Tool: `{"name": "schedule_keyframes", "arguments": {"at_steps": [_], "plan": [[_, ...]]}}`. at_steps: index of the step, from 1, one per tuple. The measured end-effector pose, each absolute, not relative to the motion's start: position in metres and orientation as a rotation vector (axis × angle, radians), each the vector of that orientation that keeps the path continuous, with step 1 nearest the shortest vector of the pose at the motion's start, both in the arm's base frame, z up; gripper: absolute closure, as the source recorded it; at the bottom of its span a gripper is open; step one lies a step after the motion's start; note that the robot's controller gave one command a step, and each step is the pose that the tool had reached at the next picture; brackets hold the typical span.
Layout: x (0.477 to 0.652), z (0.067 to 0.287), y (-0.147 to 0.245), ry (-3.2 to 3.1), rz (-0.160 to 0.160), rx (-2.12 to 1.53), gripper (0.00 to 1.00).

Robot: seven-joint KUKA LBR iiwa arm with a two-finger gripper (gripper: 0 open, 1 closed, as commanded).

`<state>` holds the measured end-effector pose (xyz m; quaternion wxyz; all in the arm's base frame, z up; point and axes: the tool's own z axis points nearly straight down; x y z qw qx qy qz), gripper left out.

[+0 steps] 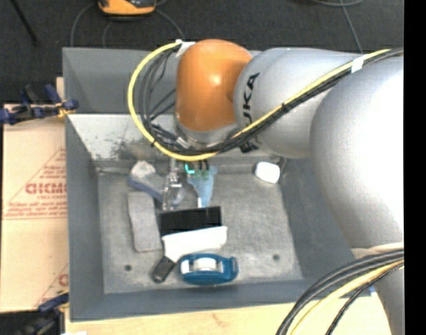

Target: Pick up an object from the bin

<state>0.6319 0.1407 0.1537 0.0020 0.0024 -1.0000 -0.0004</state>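
My gripper (178,191) hangs under the arm's orange cover, low over the back middle of the bin. Just in front of it lies a black and white box (192,230). A pale blue and white thing (141,176) lies to its left, against the back wall. A teal thing (203,182) sits right beside the gripper on its right; I cannot tell whether the two touch. A grey oblong block (143,222) lies flat to the front left.
A blue tape measure (208,269) and a small black piece (162,270) lie near the front wall. A small white thing (267,172) sits at the back right. The arm covers the bin's right side.
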Motion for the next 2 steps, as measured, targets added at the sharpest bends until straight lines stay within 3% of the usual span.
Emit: {"name": "schedule_keyframes", "arguments": {"at_steps": [1, 2], "plan": [[0.634, 0.159, 0.14, -3.146, -0.003, 0.003, 0.0], [0.637, 0.119, 0.134, -3.144, -0.004, -0.171, 0.0]]}}
